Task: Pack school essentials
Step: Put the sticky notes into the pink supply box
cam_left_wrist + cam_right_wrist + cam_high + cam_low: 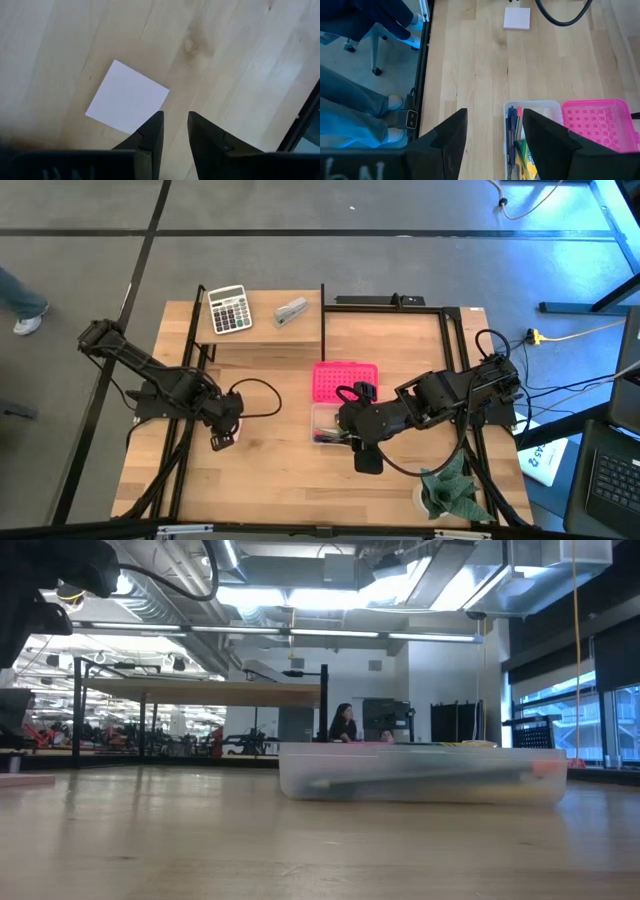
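Observation:
A clear plastic box sits at the table's middle and holds thin pens and a yellow-green crayon box. Its pink lid lies flat just beyond it. My right gripper hovers open over the box. The pale pink note pad lies flat on the wood to the left. My left gripper hangs above it, open by a narrow gap beside one corner. The scissors and the eraser are not visible. In the low view the box shows the pens lying inside.
A white-grey calculator and a small grey stapler lie at the far edge. A green cloth sits at the near right corner. A person's legs stand past the table's left edge. Bare wood lies between pad and box.

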You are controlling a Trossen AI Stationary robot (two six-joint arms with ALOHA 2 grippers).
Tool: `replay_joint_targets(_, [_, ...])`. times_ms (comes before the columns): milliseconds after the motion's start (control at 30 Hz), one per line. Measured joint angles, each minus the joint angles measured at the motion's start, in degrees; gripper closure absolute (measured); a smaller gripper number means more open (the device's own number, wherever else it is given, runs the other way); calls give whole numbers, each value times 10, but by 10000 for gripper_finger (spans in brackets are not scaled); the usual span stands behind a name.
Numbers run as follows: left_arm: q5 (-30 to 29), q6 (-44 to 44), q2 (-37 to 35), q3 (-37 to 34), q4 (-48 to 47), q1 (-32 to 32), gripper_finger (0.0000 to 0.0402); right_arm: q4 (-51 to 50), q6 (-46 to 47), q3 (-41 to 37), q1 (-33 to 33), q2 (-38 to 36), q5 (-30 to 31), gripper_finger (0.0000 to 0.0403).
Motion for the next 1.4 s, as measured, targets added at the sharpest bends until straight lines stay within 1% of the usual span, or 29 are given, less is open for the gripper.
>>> replay_joint_targets(300, [-1, 16, 0, 0, 0, 1, 319, 0, 0, 0, 0, 0, 0, 210])
replay_joint_targets(433, [-6, 18, 0, 0, 3, 1, 293, 0, 0, 0, 0, 0, 0, 210])
replay_joint_targets(533, [-25, 19, 0, 0, 3, 1, 255, 0, 1, 0, 0, 0, 0, 210])
replay_joint_targets(633, [-35, 18, 1, 0, 3, 2, 208, 0, 0, 0, 0, 0, 0, 210])
replay_joint_targets(967, [-11, 16, 24, 0, -3, 32, 27, 0, -1, 0, 0, 0, 0, 210])
replay_joint_targets(1000, [-4, 17, 28, 0, -3, 36, 15, 0, 0, 0, 0, 0, 0, 210])
replay_joint_targets(1033, [2, 24, 31, 0, -3, 40, 9, -1, 1, 0, 0, 0, 0, 210])
replay_joint_targets(1133, [15, 48, 39, 0, -3, 48, 12, 0, 0, 0, 0, 0, 0, 210])
replay_joint_targets(1267, [17, 90, 54, 0, -4, 49, 4, 0, 0, 0, 0, 0, 0, 210])
replay_joint_targets(1400, [16, 122, 84, 0, -20, 51, 4, 1, 1, 0, 0, 0, 0, 210])
